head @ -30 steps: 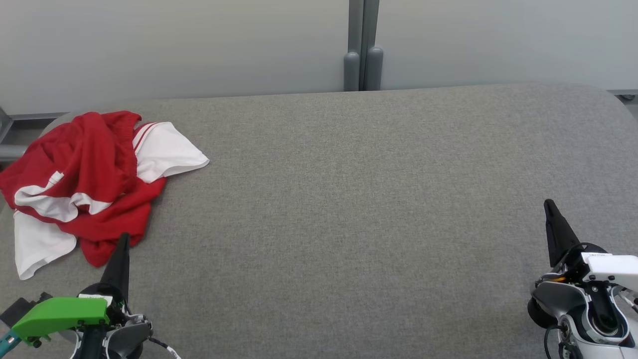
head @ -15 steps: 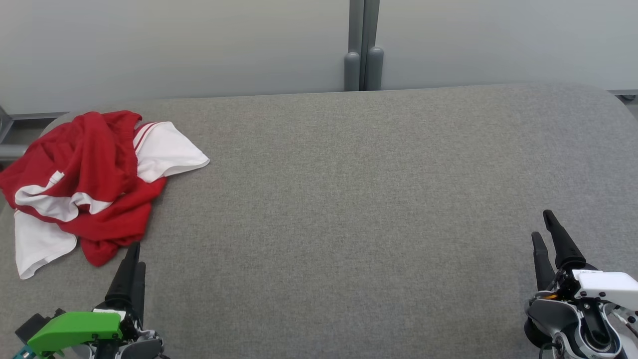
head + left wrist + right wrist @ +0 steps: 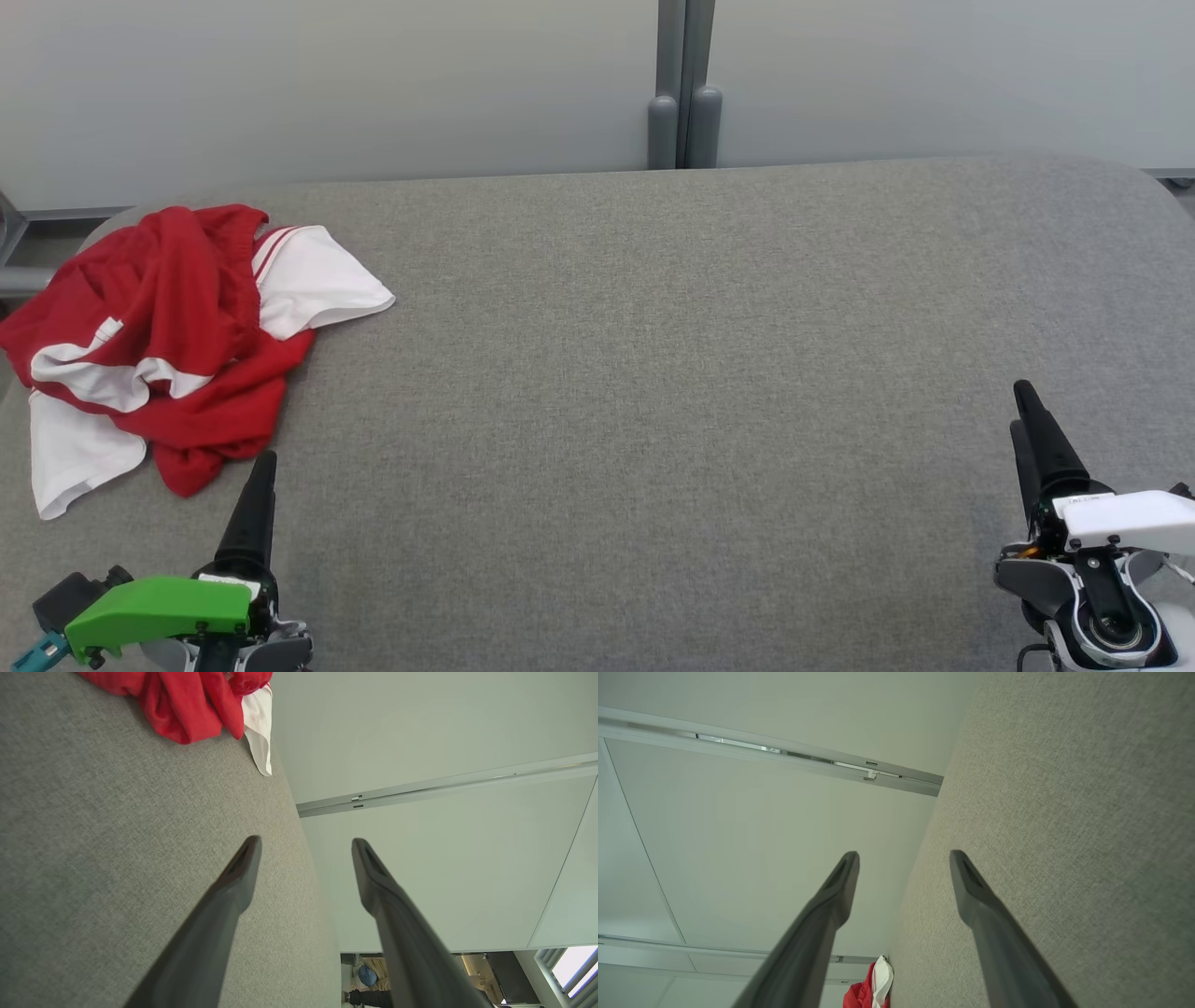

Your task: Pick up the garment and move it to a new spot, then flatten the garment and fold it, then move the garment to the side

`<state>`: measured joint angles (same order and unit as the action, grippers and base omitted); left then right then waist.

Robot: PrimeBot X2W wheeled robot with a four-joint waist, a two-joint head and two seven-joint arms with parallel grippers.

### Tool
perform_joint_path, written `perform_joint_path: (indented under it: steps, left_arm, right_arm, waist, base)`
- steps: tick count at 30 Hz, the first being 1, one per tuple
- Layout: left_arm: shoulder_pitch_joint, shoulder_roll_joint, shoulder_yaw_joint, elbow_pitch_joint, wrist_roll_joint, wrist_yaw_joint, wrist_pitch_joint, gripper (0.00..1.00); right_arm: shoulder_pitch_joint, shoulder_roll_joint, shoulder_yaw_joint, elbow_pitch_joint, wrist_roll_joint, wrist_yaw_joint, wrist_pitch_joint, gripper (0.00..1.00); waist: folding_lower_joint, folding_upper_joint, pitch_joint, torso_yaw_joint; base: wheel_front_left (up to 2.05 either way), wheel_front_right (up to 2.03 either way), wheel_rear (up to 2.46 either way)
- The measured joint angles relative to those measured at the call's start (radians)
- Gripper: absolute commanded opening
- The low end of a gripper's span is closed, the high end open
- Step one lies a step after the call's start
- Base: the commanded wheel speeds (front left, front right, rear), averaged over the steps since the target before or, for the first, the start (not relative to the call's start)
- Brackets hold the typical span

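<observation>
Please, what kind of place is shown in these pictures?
Probably a robot test room or lab, not a home: a table covered in grey fabric, plain pale wall panels behind it, and one crumpled red and white garment at its left end.

This looks like a robotics lab or test cell, not a home or shop. The work surface is a broad table [image 3: 653, 373] with rounded corners, covered in plain grey fabric, and a crumpled red and white garment [image 3: 168, 317] lies at one end. Behind it stand smooth pale partition panels [image 3: 327, 84] joined by grey metal posts [image 3: 681, 112], which closes the station off like a booth. In the left wrist view, past the panels' edge, a window [image 3: 570, 966] and a strip of cluttered room show, too small to make out.
</observation>
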<state>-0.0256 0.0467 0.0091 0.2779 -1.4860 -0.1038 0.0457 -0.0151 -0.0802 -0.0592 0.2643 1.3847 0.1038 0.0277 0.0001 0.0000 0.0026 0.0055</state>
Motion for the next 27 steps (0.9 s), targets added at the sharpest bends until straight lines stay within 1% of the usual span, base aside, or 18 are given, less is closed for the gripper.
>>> perform_joint_path:
  steps: [4,6,10,17,27]
  left_arm:
    - [0.0,0.012,-0.02,0.0,0.058,0.0,-0.022,1.0]
    - [0.0,0.018,-0.027,0.0,0.087,0.0,-0.038,1.0]
    - [0.0,0.037,-0.042,0.003,0.151,0.0,-0.051,1.0]
    - [-0.002,0.054,-0.067,0.005,0.274,0.022,-0.075,1.0]
    - [-0.014,0.063,-0.077,-0.019,0.455,0.053,-0.11,1.0]
  right_arm:
    - [0.0,-0.022,0.012,-0.009,-0.079,-0.001,-0.011,1.0]
    - [0.0,-0.03,0.022,-0.012,-0.124,-0.018,-0.02,1.0]
    - [0.0,-0.046,0.038,-0.024,-0.205,-0.038,-0.033,1.0]
    - [0.001,-0.051,0.067,-0.051,-0.329,-0.076,-0.054,1.0]
    - [0.006,-0.073,0.109,-0.066,-0.491,-0.098,-0.089,1.0]
  waist:
    - [0.0,0.0,0.0,0.0]
    - [0.0,0.0,0.0,0.0]
    - [0.0,0.0,0.001,0.0]
    - [0.0,0.0,0.002,-0.004]
    - [0.0,0.0,0.006,-0.009]
  base:
    - [0.0,0.0,0.0]
    - [0.0,0.0,0.0]
    - [0.0,0.0,0.0]
    - [0.0,0.0,0.0]
    - [0.0,0.0,0.0]
